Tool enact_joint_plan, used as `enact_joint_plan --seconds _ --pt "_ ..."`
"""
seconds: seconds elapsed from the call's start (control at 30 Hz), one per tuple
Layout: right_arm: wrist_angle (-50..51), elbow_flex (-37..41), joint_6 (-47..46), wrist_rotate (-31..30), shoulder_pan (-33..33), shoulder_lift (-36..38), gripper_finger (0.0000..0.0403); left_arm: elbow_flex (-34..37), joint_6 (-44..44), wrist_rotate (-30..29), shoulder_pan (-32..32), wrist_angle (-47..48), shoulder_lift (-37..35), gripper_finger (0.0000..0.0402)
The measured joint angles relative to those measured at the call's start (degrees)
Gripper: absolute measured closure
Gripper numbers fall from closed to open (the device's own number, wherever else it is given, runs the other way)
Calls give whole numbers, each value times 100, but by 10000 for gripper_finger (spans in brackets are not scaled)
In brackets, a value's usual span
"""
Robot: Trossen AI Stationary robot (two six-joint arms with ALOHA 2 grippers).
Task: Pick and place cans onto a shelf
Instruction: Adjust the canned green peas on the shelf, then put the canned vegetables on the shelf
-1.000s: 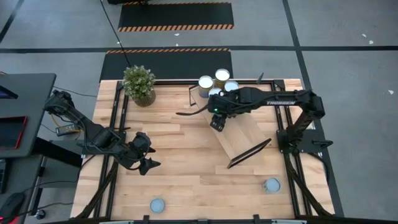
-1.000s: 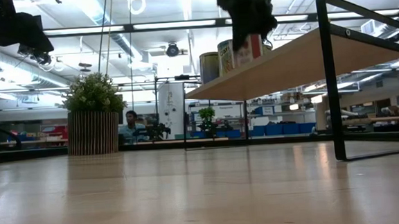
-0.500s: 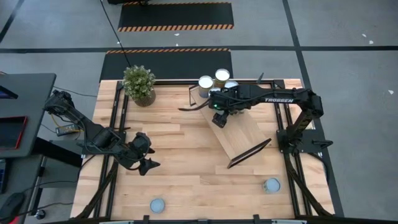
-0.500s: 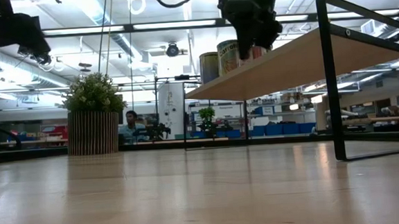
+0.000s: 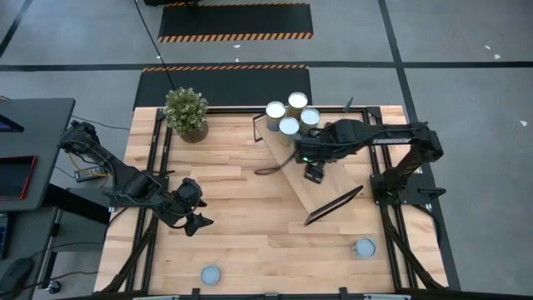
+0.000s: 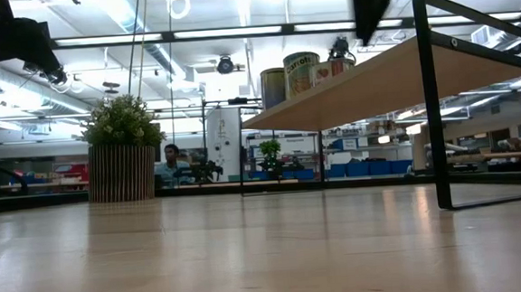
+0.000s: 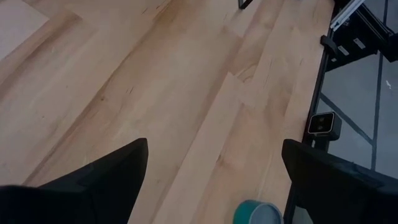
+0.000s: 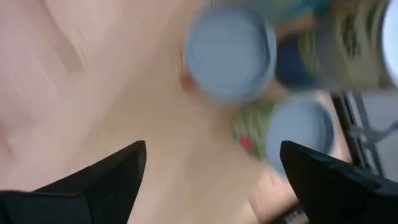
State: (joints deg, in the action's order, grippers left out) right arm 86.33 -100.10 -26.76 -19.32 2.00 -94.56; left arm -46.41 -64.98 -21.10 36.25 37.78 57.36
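Observation:
The shelf (image 5: 330,193) stands slantwise on the table, from the far middle toward the right. Several cans (image 5: 289,126) stand upright in a tight group on its far end; they also show in the low view (image 6: 301,72) and, blurred, in the right wrist view (image 8: 231,53). My right gripper (image 5: 314,173) hangs open and empty above the middle of the shelf, a little short of the cans. Two blue-grey cans stand on the table near its front edge, one at the left (image 5: 211,274) and one at the right (image 5: 363,247). My left gripper (image 5: 196,221) is open and empty over the table's left part.
A potted plant (image 5: 186,112) stands at the table's far left corner. The shelf's black end bracket (image 5: 335,205) stands at its near end. The left front can also shows in the left wrist view (image 7: 258,213). Bare tabletop lies between my left gripper and the shelf.
My right gripper has drawn back from the group of cans, going along the shelf toward the table's right and near side and rising. The can at the near side of the group, which the arm covered before, now shows in full.

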Motion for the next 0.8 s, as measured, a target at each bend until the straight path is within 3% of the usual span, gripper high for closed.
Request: enact_joint_plan --seconds 0.23,0.43,0.6,0.8 --pt "-219 1198 9 -32 -122 1156 42 0 -5 0 -2 -9 0 27" --pt "-575 2311 92 243 -659 1733 53 0 1 0 -2 -11 -2 27" --pt "-1084 2858 315 114 -1031 1849 55 0 -40 0 0 -22 0 27" --pt "-1526 2914 665 -239 -1355 1746 55 0 -86 0 -2 -31 0 27"
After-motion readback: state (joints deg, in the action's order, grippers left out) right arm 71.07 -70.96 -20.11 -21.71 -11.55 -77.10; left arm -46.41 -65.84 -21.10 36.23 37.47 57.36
